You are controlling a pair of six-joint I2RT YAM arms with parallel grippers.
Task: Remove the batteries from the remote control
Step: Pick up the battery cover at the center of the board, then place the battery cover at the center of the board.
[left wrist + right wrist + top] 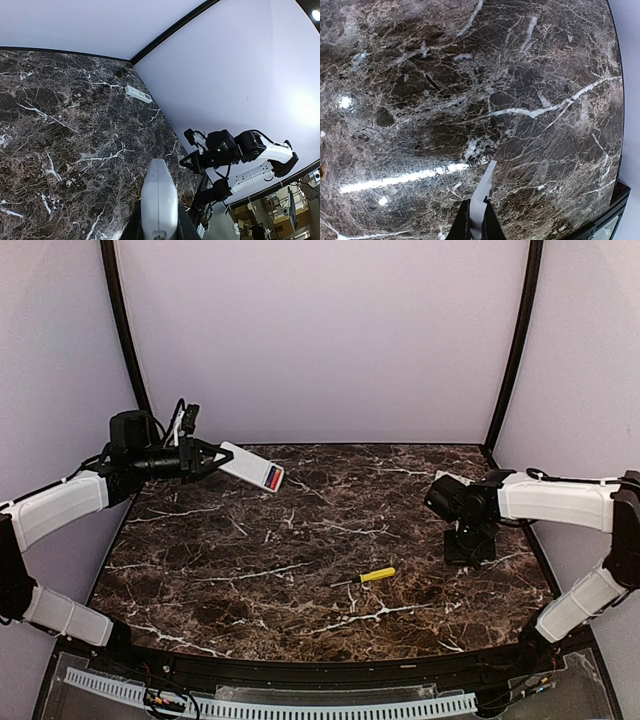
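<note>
My left gripper (203, 458) is shut on one end of the white remote control (248, 466) and holds it in the air over the table's back left. The batteries (272, 478), red and blue, sit in the open compartment at the remote's free end. In the left wrist view the remote (159, 197) shows only as a smooth grey-white shell between the fingers of the left gripper (159, 227); the batteries are hidden there. My right gripper (468, 546) points down at the right side. It is shut on a thin flat white cover (483, 190) just above the marble, in the right gripper (476, 214).
A yellow-handled screwdriver (366, 576) lies on the dark marble table (300, 540) near the middle front. A long white box-like thing lies at the back right, close to the wall; it also shows beside the right arm (446, 478). Black frame posts stand at the back corners.
</note>
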